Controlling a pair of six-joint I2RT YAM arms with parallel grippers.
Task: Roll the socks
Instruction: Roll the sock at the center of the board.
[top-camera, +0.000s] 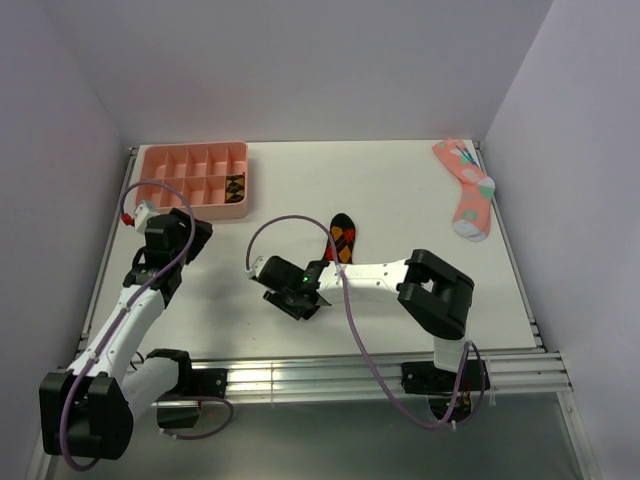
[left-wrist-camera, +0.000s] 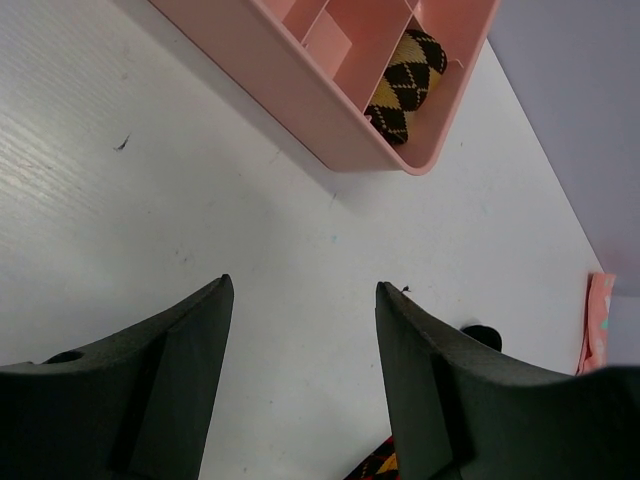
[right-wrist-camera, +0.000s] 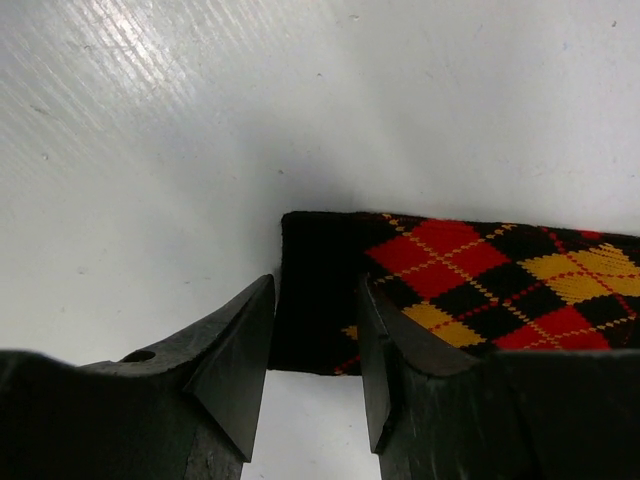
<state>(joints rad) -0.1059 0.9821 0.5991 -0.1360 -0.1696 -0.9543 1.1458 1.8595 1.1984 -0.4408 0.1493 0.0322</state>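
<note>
The red and orange argyle sock (top-camera: 342, 238) lies flat mid-table. In the right wrist view its black cuff end (right-wrist-camera: 320, 290) lies between and just beyond my fingertips (right-wrist-camera: 255, 330), its diamonds (right-wrist-camera: 470, 265) running off to the right. My right gripper (right-wrist-camera: 316, 285) is open, astride that cuff end, and also shows in the top view (top-camera: 318, 275). The black and tan argyle sock (left-wrist-camera: 405, 85) sits rolled in a near-right compartment of the pink tray (top-camera: 235, 187). My left gripper (left-wrist-camera: 302, 283) is open and empty over bare table, below the tray (top-camera: 185, 240).
The pink divided tray (top-camera: 160, 205) stands at the back left, its corner in the left wrist view (left-wrist-camera: 330, 130). A pink sock with teal and white marks (top-camera: 465, 187) lies at the back right by the wall. Walls enclose the table on three sides.
</note>
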